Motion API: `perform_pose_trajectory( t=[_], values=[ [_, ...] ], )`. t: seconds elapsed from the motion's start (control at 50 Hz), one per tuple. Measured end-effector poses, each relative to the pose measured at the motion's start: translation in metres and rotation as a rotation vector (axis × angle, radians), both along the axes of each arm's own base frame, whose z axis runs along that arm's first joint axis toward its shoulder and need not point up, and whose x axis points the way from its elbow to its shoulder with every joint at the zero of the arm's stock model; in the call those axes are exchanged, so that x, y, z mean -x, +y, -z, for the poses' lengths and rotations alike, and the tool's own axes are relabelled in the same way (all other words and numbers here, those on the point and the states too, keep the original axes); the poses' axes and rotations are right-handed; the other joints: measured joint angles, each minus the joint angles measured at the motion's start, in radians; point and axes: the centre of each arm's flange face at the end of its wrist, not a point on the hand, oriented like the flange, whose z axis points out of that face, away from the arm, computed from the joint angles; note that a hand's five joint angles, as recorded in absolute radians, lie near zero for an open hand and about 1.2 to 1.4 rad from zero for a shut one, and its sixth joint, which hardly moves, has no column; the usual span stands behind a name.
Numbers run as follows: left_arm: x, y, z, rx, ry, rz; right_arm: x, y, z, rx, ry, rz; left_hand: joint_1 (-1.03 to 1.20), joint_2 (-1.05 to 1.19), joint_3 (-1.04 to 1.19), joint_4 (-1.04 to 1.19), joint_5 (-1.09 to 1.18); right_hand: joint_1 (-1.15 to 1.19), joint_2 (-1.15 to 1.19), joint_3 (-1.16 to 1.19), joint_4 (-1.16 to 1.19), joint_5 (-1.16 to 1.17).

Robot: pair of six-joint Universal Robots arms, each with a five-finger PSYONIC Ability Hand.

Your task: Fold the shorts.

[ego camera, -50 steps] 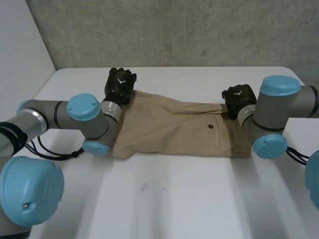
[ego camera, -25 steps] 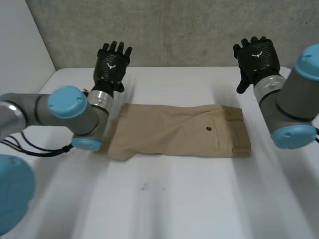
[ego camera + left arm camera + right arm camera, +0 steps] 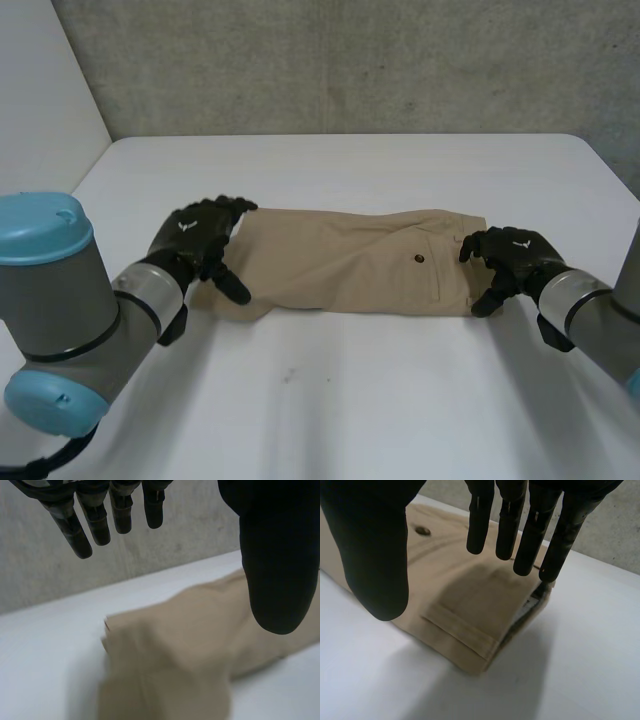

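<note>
The tan shorts (image 3: 350, 260) lie folded lengthwise across the middle of the white table (image 3: 350, 400), with the back-pocket button (image 3: 423, 259) facing up. My left hand (image 3: 200, 238) hovers over the leg end, fingers straight and thumb spread, holding nothing. From the left wrist view, the leg end of the shorts (image 3: 200, 640) lies under its fingers (image 3: 95, 520) and thumb (image 3: 275, 555). My right hand (image 3: 515, 258) is at the waistband end. Its fingers (image 3: 520, 535) reach over the waistband of the shorts (image 3: 455, 595), with the thumb (image 3: 370, 545) held apart and no cloth pinched.
A concrete wall (image 3: 350, 60) runs behind the table's far edge, and a white panel (image 3: 40, 100) stands at the back left. Bare tabletop lies in front of the shorts and beyond both ends.
Both hands have come down from raised, open poses at the back of the table to the two ends of the shorts. The shorts lie as they did half a second ago.
</note>
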Motion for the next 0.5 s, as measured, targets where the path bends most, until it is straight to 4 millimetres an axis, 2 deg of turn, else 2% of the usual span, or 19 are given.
perform_pose_trajectory(
  t=[0.08, 0.16, 0.2, 0.22, 0.36, 0.5],
  values=[
    [-0.002, 0.004, 0.005, -0.040, 0.006, -0.004, -0.001, -0.007, 0.015, 0.025, 0.030, -0.008, 0.000, 0.000, 0.000, 0.000, 0.000, 0.034, 0.039, 0.035, 0.037, 0.036],
    [-0.002, 0.005, 0.007, -0.046, 0.004, -0.004, -0.001, -0.016, 0.029, 0.054, 0.081, -0.017, 0.000, 0.000, 0.000, 0.000, 0.000, 0.302, 0.397, 0.378, 0.381, 0.365],
    [-0.002, 0.005, 0.007, -0.043, 0.003, -0.003, -0.001, -0.017, 0.030, 0.059, 0.088, -0.016, 0.000, 0.000, 0.000, 0.000, 0.000, 0.302, 0.397, 0.378, 0.381, 0.365],
    [-0.002, 0.005, 0.007, -0.041, 0.003, -0.002, 0.001, -0.022, 0.031, 0.073, 0.103, -0.004, 0.000, 0.000, 0.000, 0.000, 0.000, 0.422, 0.614, 0.588, 0.620, 0.547],
    [-0.002, 0.005, 0.005, -0.030, 0.003, -0.001, 0.012, -0.031, 0.025, 0.100, 0.134, 0.059, 0.000, 0.000, 0.000, 0.000, 0.000, 0.445, 0.621, 0.591, 0.640, 0.577],
    [-0.003, 0.006, -0.002, -0.014, 0.009, -0.005, 0.032, -0.035, 0.008, 0.107, 0.148, 0.118, 0.000, 0.000, 0.000, 0.000, 0.000, 0.463, 0.621, 0.591, 0.640, 0.586]
  ],
)
